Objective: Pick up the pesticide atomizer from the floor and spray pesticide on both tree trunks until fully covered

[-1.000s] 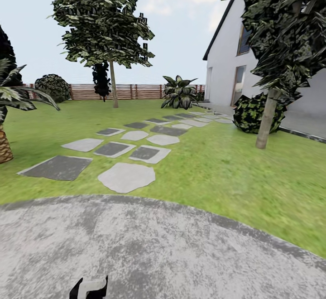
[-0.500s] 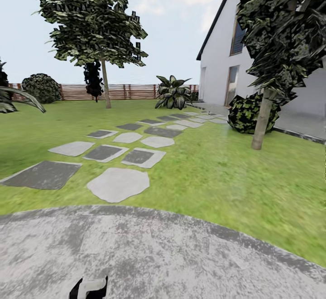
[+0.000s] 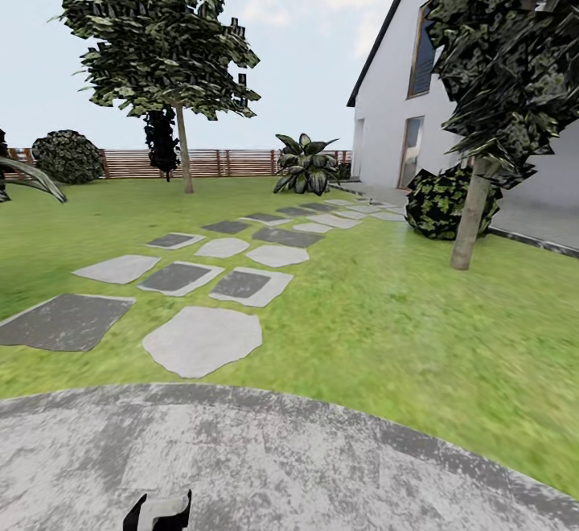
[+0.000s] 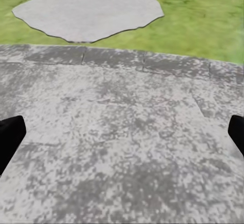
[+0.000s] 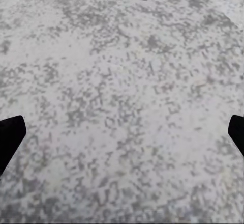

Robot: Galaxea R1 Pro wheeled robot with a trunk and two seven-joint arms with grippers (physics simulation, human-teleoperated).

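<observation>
The pesticide atomizer is out of view. Two trees stand on the lawn in the head view. One tree [image 3: 161, 32] is far off at the left, with its trunk [image 3: 184, 153] in front of the fence. The other tree [image 3: 498, 48] is nearer at the right, its grey-brown trunk [image 3: 470, 217] rising from the grass floor [image 3: 386, 314]. My left gripper [image 4: 122, 137] hangs open over grey paving [image 4: 122, 158] with nothing between its fingers. My right gripper [image 5: 122, 137] is open too, over the same mottled stone [image 5: 122, 81].
Stepping stones [image 3: 201, 338] lead across the grass toward the white house [image 3: 394, 113]. A dark bush [image 3: 438, 201] sits beside the right trunk. A broad-leaved plant [image 3: 304, 165], a round shrub [image 3: 68, 157] and a slat fence [image 3: 233, 162] line the back. A white-and-black robot part [image 3: 158, 512] shows at the bottom edge.
The whole head view has shifted: the camera has moved forward and turned slightly right. The stones sit lower and further left, and the palm at the left edge has almost slid out.
</observation>
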